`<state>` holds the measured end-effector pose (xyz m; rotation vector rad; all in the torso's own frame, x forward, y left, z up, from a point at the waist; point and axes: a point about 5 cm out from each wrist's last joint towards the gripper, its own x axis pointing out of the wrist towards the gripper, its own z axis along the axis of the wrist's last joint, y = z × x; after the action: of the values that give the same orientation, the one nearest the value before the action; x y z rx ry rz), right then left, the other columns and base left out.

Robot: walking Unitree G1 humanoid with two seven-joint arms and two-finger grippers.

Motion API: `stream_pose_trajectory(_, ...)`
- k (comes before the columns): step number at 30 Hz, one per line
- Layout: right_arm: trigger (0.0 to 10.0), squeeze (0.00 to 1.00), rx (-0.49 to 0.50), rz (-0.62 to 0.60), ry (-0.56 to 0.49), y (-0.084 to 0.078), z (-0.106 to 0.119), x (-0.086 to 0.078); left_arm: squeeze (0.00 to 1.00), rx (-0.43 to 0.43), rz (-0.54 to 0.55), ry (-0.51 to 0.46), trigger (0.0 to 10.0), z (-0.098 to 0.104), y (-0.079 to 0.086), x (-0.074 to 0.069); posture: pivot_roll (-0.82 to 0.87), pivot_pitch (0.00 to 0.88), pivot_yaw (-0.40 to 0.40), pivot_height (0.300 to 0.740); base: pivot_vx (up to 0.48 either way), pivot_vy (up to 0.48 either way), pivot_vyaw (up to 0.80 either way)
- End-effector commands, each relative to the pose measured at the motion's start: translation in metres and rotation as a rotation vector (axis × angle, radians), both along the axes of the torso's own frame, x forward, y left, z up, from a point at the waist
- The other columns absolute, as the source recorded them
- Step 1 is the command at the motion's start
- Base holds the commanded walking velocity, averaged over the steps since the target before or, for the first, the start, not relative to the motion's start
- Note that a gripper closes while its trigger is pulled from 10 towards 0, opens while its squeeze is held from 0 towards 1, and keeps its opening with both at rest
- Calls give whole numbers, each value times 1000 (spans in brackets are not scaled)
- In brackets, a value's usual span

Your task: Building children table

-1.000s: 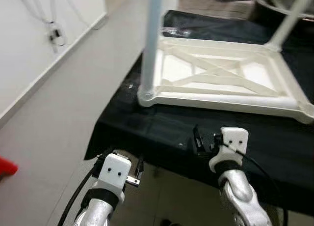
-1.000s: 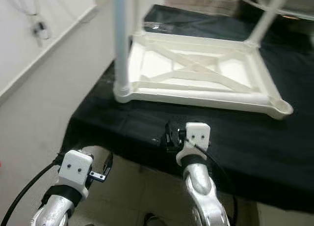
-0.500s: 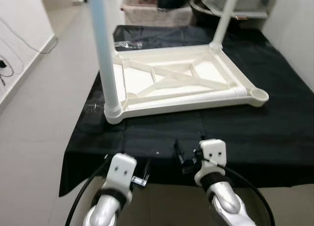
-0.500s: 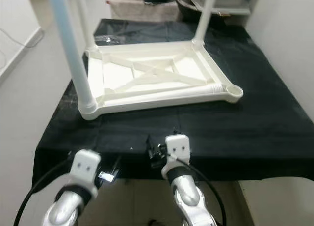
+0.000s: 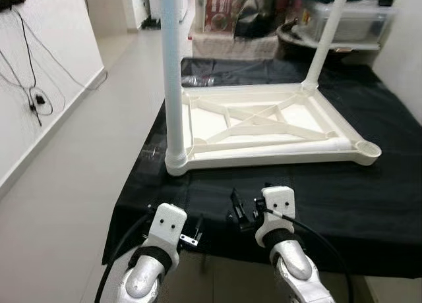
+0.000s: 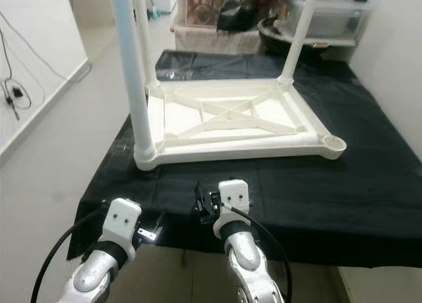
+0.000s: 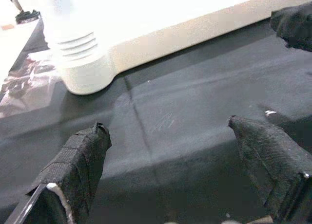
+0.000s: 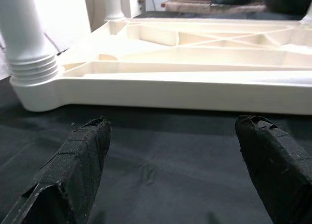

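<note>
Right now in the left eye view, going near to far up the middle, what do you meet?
Right hand → bare black cloth → upside-down white tabletop's near rail → its crossed ribs → far leg → clutter behind.

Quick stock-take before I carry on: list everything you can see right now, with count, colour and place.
Tabletop: one, cream, upside down on the cloth.
Legs: four visible, white, three upright in its corners, one lying inside along its near rim; near-right socket empty.
Cloth: one, black, covering the work surface.
Storage clutter: several items, mixed colours, beyond the cloth's far edge.
Cables: dark, on the left wall.
Left end effector: black fingers, open, over the cloth's near edge.
Right end effector: black fingers, open, facing the tabletop's near rim.
</note>
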<state>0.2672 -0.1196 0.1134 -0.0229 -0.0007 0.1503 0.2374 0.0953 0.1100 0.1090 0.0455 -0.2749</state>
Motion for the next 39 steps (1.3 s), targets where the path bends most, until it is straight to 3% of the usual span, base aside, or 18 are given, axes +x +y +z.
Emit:
stream_pose_trajectory(1, 10000, 0, 3, -5, 2, -1, -2, 1, 0, -8, 8, 19, 10000, -5, 1, 1, 8, 18, -7, 740, 0, 0, 0)
stream_pose_trajectory(15, 10000, 0, -1, 5, 38, 0, -10, 7, 0, -18, -9, 22, 10000, -8, 1, 6, 4, 14, -1, 740, -388, 0, 0)
stream_pose_trajectory(32, 10000, 0, -8, 12, 17, 1, -9, 7, 0, -13, -11, 15, 10000, -7, -1, 6, 4, 22, -7, 740, 0, 0, 0)
stream_pose_trajectory(39, 10000, 0, -10, 26, 19, 3, -9, 6, 0, -6, -4, 8, 10000, -6, 0, 6, 24, 30, -4, 740, 0, 0, -632)
